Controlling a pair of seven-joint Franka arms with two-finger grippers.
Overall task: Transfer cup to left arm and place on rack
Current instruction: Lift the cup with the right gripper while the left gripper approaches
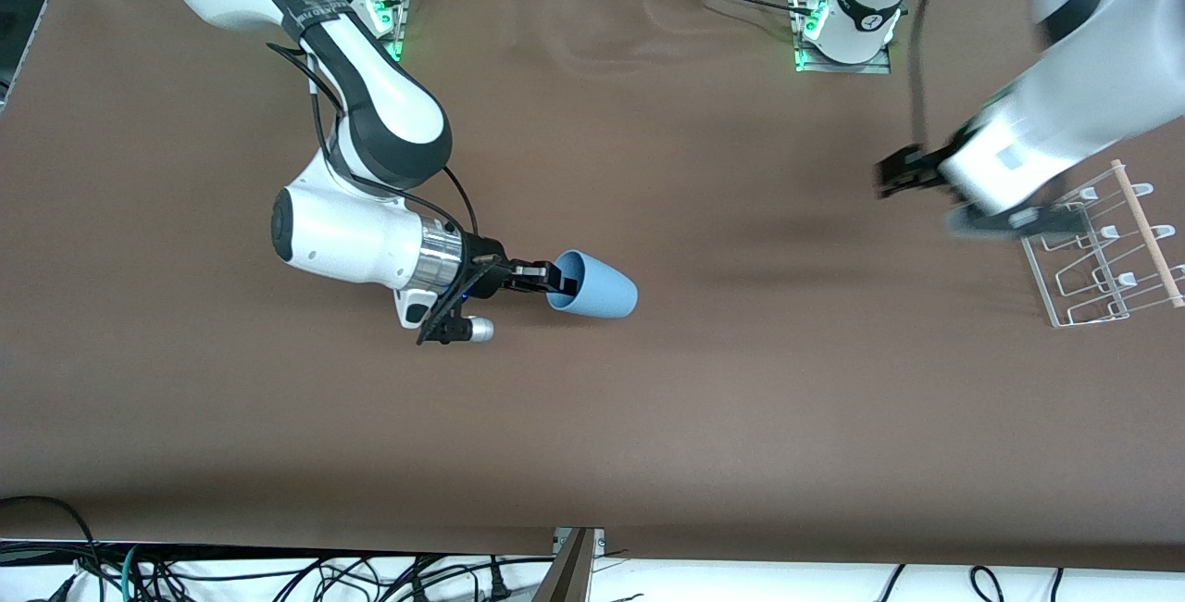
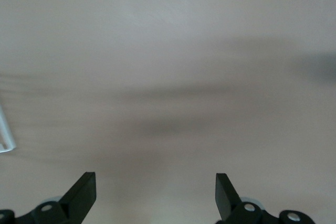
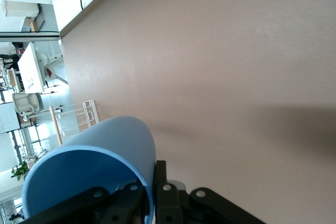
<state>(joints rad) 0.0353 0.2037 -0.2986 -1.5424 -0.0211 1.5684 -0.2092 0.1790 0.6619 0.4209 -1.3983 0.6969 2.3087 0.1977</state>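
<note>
The right tool [image 1: 555,278] is shut tight on the rim of the cup [image 1: 597,289], w/ one finger inside the mouth and one outside. The cup is light blue, tipped on its side, bottom end pointing toward the left arm's end of the tabletop [image 1: 592,435]. It's over the middle of the tabletop; it's held up well clear of the top. The left tool [image 1: 903,171] is wide open w/ nothing in it, up over bare tabletop just beside the rack [image 1: 1106,255], well apart from the cup. The rack sits at the left arm's end, white wire w/ a wood rod [image 1: 1148,232] on one edge. Step now, I think: bring the two arms together for the hand-off. To do it well, the right arm should hold the cup steady, bottom end sticking out free. The left tool should come in wide, go round the cup's body (not the rim where the right fingers are), then squeeze. The cup gets thinner to the bottom, so grab near the middle so it can't slip. The right tool lets go only after the left has it firm.
</note>
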